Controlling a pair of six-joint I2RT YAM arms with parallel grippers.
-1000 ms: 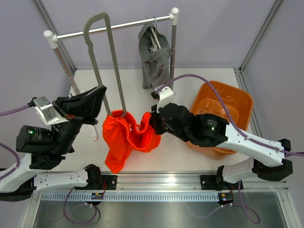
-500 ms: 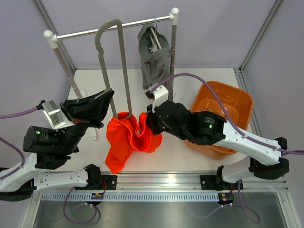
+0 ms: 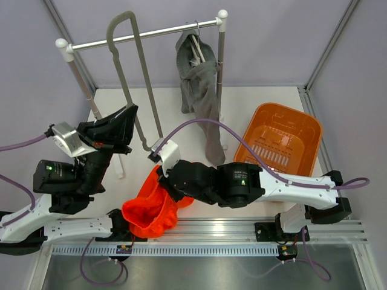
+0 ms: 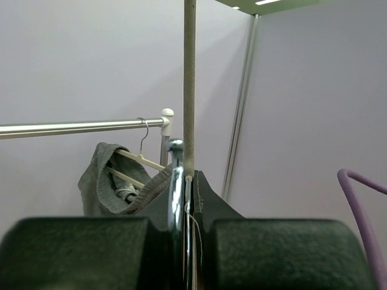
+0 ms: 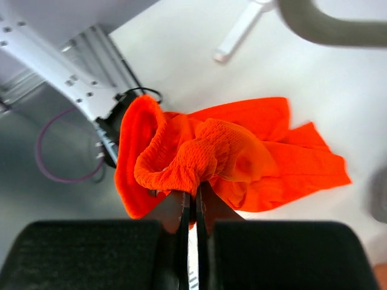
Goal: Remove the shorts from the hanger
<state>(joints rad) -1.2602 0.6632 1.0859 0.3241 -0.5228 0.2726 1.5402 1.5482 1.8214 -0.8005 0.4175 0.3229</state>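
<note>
White table (image 3: 260, 96) carries a clothes rack (image 3: 145, 33) along its far edge. An orange basket (image 3: 302, 130) sits at the right edge, probably the drop spot. A large grey hanger (image 3: 146, 78) stands upright over the table's left half, bare. The left gripper (image 4: 186, 187) pinches its hook, jaws clenched on it, likely to steady it while cloth is drawn away. Grey shorts (image 3: 199, 78) hang on a second hanger (image 3: 195, 45) at the rack's right end, untouched. Orange shorts (image 3: 148, 211) bunch at the near edge, clear of the grey hanger. The right gripper (image 5: 192, 199) nips their fabric, jaws clamped tight.
</note>
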